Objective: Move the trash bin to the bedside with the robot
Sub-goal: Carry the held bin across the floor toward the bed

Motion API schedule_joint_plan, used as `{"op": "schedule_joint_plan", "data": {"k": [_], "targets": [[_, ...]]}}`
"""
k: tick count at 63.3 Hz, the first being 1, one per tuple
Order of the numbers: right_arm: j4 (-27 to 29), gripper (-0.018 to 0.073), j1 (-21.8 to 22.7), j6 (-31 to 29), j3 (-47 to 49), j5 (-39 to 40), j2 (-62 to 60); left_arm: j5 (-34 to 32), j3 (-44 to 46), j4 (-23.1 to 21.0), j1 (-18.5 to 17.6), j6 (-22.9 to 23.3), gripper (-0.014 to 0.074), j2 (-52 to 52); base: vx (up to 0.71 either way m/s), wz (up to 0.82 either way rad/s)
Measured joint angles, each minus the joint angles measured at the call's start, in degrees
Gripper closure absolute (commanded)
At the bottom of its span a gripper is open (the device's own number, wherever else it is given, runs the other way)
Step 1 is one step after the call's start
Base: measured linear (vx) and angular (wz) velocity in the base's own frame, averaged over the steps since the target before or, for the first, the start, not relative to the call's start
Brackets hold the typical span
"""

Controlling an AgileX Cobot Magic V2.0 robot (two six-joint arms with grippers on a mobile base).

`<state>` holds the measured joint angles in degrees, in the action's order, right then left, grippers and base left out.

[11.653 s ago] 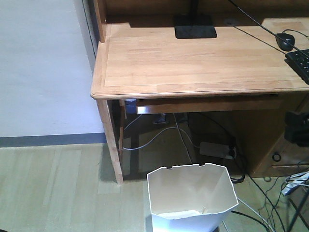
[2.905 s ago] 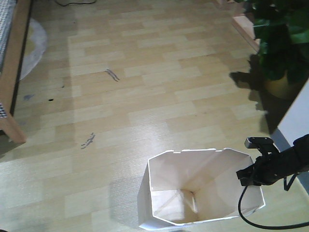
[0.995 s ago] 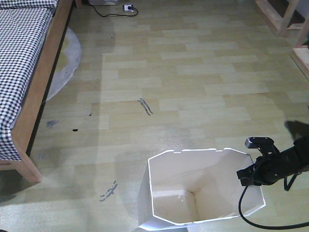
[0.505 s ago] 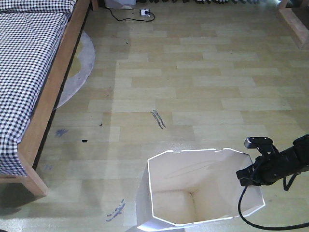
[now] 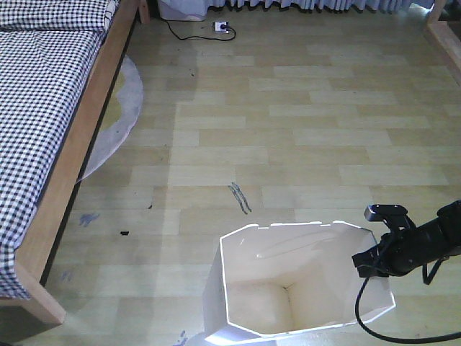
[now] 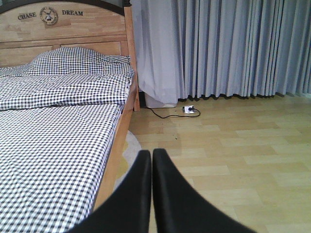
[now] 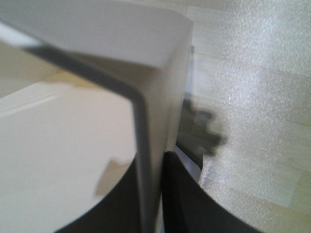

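The white trash bin (image 5: 252,285) hangs from my right gripper above the wood floor at the bottom middle of the front view, open side up and nothing inside. My right gripper (image 5: 369,263) is shut on its right rim. In the right wrist view the bin's thin wall (image 7: 150,97) runs between the two black fingers of the right gripper (image 7: 153,165). The bed (image 5: 43,94), with checked bedding and a light wooden frame, lies at the left, well apart from the bin. My left gripper (image 6: 151,154) is shut on nothing and faces the bed (image 6: 58,136).
A round grey rug (image 5: 119,115) sticks out from under the bed. A white power strip (image 5: 222,27) with a black cable lies by the grey curtains (image 6: 218,48). Dark scuff marks (image 5: 240,197) streak the floor ahead of the bin.
The view has swung away from the desk and then across the floor. The bed and the curtained wall now show more fully. The bin and right gripper keep their place in the frame.
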<state>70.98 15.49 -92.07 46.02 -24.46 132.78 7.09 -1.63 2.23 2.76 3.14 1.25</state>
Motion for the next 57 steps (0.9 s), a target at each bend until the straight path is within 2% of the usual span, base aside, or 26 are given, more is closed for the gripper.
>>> {"op": "schedule_joint_plan", "data": {"k": [57], "targets": [[0.0,0.0564,0.0,0.0,0.0,0.0,0.0,0.0,0.0,0.0,0.0,0.0,0.0603,0.0,0.22,-0.04]]}}
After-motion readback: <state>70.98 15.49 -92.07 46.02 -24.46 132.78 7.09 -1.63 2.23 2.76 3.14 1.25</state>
